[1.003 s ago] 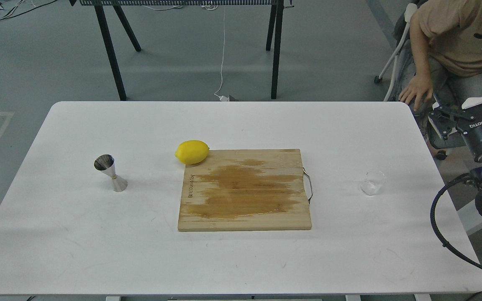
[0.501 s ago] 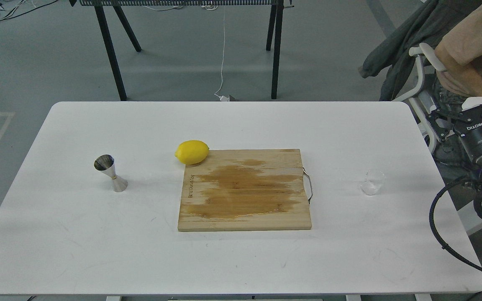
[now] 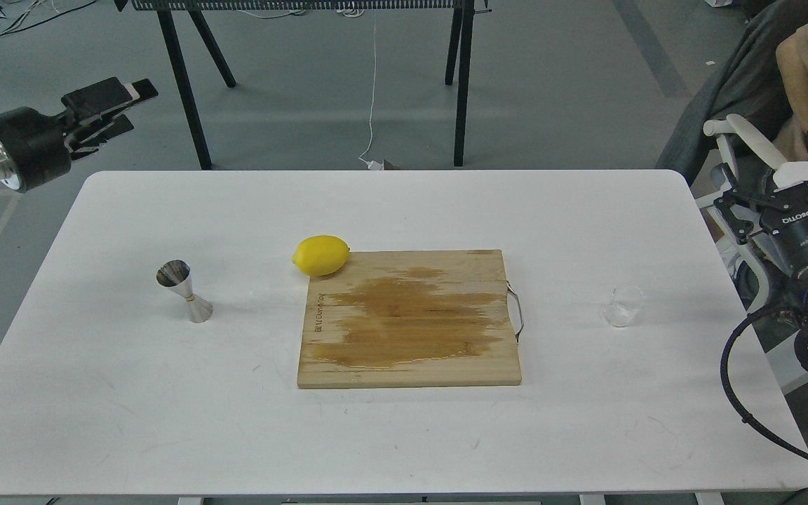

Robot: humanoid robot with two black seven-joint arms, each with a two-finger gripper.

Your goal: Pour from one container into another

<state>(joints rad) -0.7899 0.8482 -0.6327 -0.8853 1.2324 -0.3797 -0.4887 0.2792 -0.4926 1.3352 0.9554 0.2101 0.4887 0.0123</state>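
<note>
Since the earlier frame, the left gripper (image 3: 120, 98) has swung in past the worktop's (image 3: 390, 449) far-left corner, fingers wide open, holding nothing. Right gripper (image 3: 776, 175) hangs off the right edge, fingers spread, empty. Glass cup (image 3: 623, 306) stands near the right edge, jigger (image 3: 185, 291) upright toward the left edge.

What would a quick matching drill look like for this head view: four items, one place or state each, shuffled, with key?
Items:
1. steel jigger
2. lemon
3. clear glass cup
4. cutting board

Place or state:
A. upright on the table's right side, nearest the right tool
B. centre of the table, dark wet stain on top
C. upright on the table's left side, alone
D. touching the board's far left corner

Pairs: 1-C, 2-D, 3-A, 4-B
</note>
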